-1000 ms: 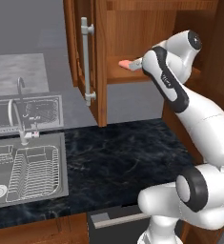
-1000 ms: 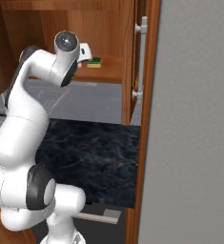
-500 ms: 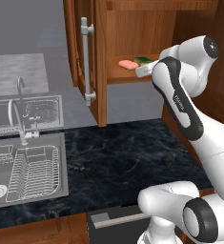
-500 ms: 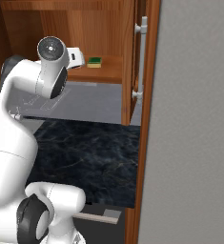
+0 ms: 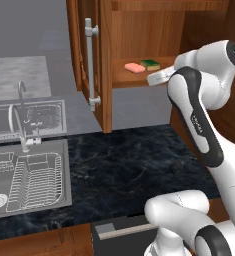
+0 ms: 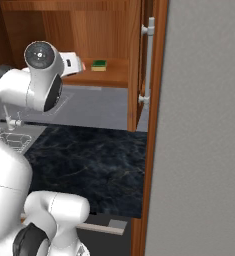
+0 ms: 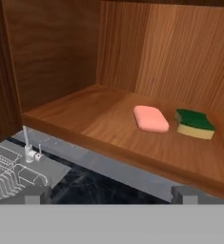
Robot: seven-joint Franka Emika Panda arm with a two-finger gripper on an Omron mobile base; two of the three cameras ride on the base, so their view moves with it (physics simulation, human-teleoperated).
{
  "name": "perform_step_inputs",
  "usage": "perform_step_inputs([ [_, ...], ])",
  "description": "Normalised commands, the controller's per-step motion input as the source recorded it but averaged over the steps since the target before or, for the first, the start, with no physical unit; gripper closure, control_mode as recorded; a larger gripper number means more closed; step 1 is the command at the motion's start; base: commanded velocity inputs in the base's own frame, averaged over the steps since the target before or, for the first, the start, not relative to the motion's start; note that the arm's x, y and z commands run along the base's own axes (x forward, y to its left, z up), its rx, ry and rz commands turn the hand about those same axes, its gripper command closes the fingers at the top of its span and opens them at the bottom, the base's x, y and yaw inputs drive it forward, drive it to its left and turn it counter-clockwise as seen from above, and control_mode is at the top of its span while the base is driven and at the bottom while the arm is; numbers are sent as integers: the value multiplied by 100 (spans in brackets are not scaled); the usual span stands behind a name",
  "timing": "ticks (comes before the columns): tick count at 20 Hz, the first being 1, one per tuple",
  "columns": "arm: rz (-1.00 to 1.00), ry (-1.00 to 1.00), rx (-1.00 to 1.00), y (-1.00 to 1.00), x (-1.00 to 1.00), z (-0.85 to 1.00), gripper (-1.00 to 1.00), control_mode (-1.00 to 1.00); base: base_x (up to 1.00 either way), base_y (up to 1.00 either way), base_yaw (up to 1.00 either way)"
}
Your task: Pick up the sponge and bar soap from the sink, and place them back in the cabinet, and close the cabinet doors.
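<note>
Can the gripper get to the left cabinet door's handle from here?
Probably yes: the open gripper is just outside the shelf, and the handle on the swung-open door has nothing blocking it.

Lying flat side by side on the cabinet (image 7: 75,119) shelf: pink bar soap (image 7: 151,118), green sponge (image 7: 194,123), cabinet doors (image 5: 100,60) open

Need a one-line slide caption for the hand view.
Bar soap and sponge lie side by side, apart, on the open cabinet's shelf.
</note>
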Motion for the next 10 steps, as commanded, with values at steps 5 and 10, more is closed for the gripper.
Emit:
perform_step_inputs([
  [5,0,0,0,0,-19,0,-100,-100,0,0,0],
  [10,0,0,0,-1,-21,1,-100,-100,0,0,0],
])
